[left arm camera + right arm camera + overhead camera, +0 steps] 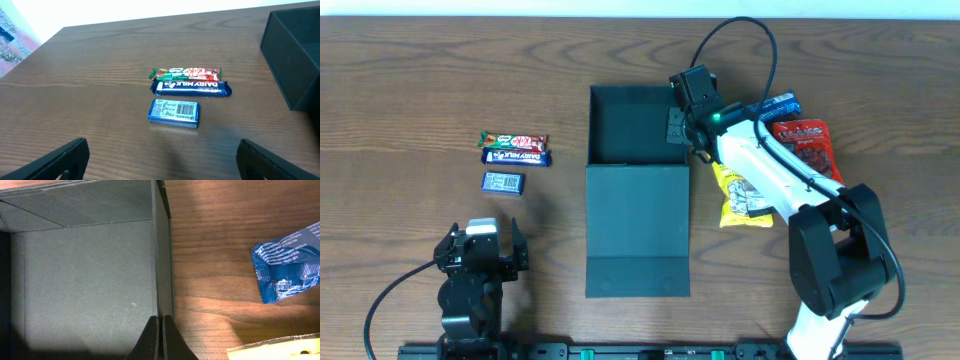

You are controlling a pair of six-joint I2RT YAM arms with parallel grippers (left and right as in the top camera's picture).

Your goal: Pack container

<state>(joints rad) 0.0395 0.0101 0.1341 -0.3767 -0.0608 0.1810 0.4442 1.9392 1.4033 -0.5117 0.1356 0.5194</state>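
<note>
While the left gripper [485, 232] rests with jaws spread, well apart from the container [630, 125] lying open at the centre, the nearer right gripper [160, 330], fingers pressed together, sits at its right wall, perhaps touching it, with the lid flap [638, 230] stretched toward the robot.

Left arm tucked back and open, right arm stretching out and shut.
The left arm [468, 300] is sitting folded low at the near edge of the table. The left gripper [483, 240] is pointing forward with its jaws spread wide, and only its two fingertips [55, 160] are showing at the bottom corners of the wrist view. The right arm [765, 165] is reaching far forward and inward from its base. The right gripper [677, 125] is aiming down, its fingers [147, 345] pressing flat together.
</note>
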